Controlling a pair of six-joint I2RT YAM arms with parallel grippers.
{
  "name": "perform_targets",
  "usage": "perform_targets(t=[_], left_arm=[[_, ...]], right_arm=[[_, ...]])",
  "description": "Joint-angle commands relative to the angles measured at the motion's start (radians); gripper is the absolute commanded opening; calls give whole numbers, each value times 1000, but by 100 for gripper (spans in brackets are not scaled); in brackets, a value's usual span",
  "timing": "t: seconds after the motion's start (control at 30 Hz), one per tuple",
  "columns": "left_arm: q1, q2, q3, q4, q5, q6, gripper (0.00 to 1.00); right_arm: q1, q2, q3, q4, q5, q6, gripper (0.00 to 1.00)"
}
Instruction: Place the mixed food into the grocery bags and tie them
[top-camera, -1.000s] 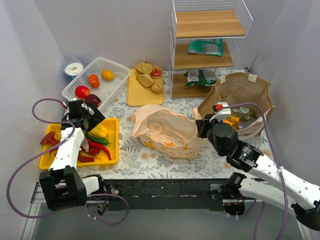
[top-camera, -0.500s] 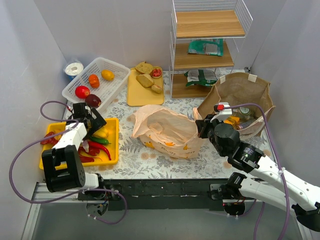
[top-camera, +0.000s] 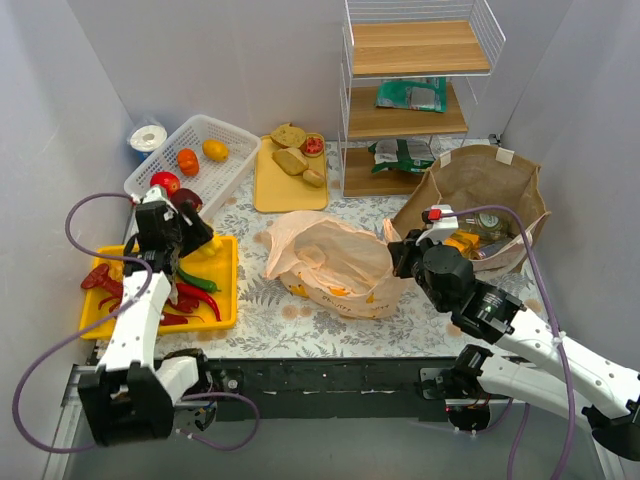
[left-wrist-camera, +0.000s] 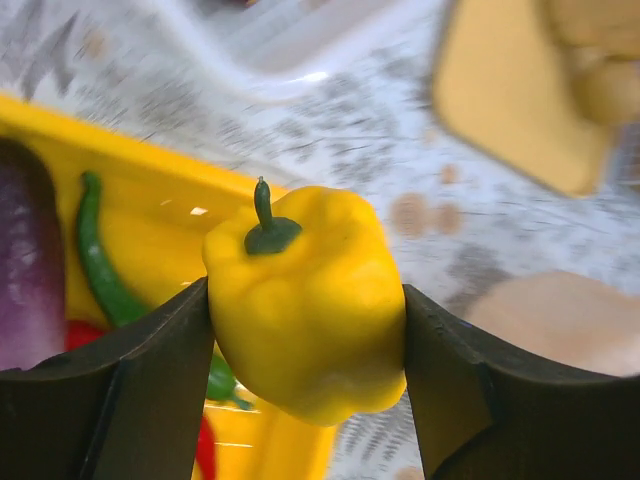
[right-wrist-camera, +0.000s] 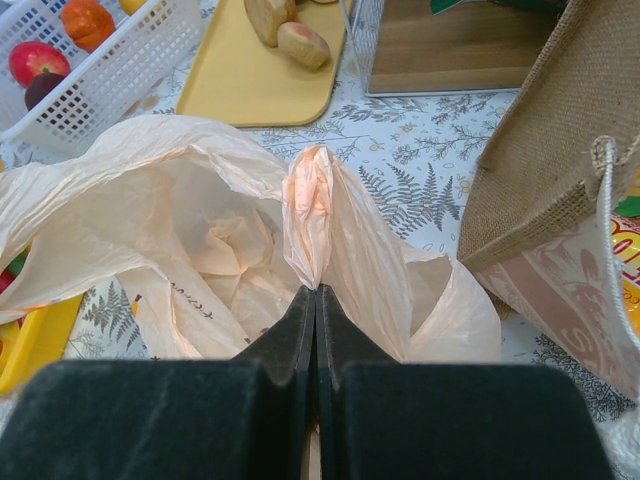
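1. Left wrist view: the yellow pepper (left-wrist-camera: 305, 300) is clamped between the half-closed fingers of the left end effector (left-wrist-camera: 306, 335), clear above the yellow tray (top-camera: 228, 292).
2. The peach plastic bag (right-wrist-camera: 200, 230), lying on the counter (top-camera: 300, 322), is pinched at its rim by the fully closed right end effector (right-wrist-camera: 317, 298).
3. An orange packet (top-camera: 463, 241) is already lodged in the brown burlap bag (top-camera: 480, 175). Red chillies (top-camera: 198, 297) and bread (top-camera: 290, 160) are left out, and neither bag is tied.
4. Half a second earlier, the left end effector was down at the tray; it has since been raised with the pepper.
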Motion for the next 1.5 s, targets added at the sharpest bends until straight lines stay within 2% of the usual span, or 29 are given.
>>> perform_targets(t=[0.0,0.03,0.1,0.13,0.2,0.23,0.3,0.33,0.37,0.53,0.63,0.7,0.77,0.8,0.87,0.9,1.07,1.17,1.27,1.33,1.37,1.4,1.47], left_arm=[[-183,-151,146,34,16,-54,28],[-290,-157,171,36,-3,-67,27],[-406,-140,247,45,-52,-81,27],[-525,-107,271,45,-63,-93,27],[-651,-62,327,57,-168,-96,27],[-781,0,340,62,-206,-84,29],[-898,74,357,88,-288,-58,30],[-956,114,363,91,-285,-53,31],[-971,187,369,88,-273,-62,31],[-1038,272,343,155,-262,-91,31],[-1044,315,338,161,-256,-91,36],[-1046,347,337,160,-254,-82,45],[-1046,361,343,151,-267,-81,62],[-1048,369,346,148,-274,-79,78],[-1048,365,355,149,-294,-72,94],[-1046,361,358,149,-299,-53,98],[-1031,303,380,143,-285,27,98],[-971,205,368,120,-287,40,98],[-844,67,317,73,-300,-8,98],[-691,0,262,1,-333,-92,98],[-576,-54,242,-32,-348,-129,98],[-526,-72,192,-70,-391,-178,98],[-406,-115,130,-121,-365,-211,98]], right_arm=[[0,11,28,17,9,12,1],[0,14,28,14,12,12,1],[0,17,30,6,16,12,1],[0,15,30,3,16,13,1],[0,12,30,0,16,15,1],[0,9,32,0,16,16,1],[0,6,32,-4,16,18,1],[0,3,33,-4,16,18,1],[0,4,36,-9,18,19,1],[0,-5,41,-26,16,27,1],[0,-6,39,-24,18,28,1],[0,-3,39,-24,13,28,1],[0,0,38,-24,9,30,1],[0,1,38,-24,7,31,1],[0,1,36,-24,7,31,1],[0,1,35,-24,7,31,1],[0,-3,36,-27,10,31,1],[0,-8,36,-29,10,31,1],[0,-11,33,-30,16,31,1],[0,-14,29,-29,19,31,1],[0,-15,27,-29,21,31,1],[0,-18,25,-26,18,30,1],[0,-17,21,-23,18,30,1]])
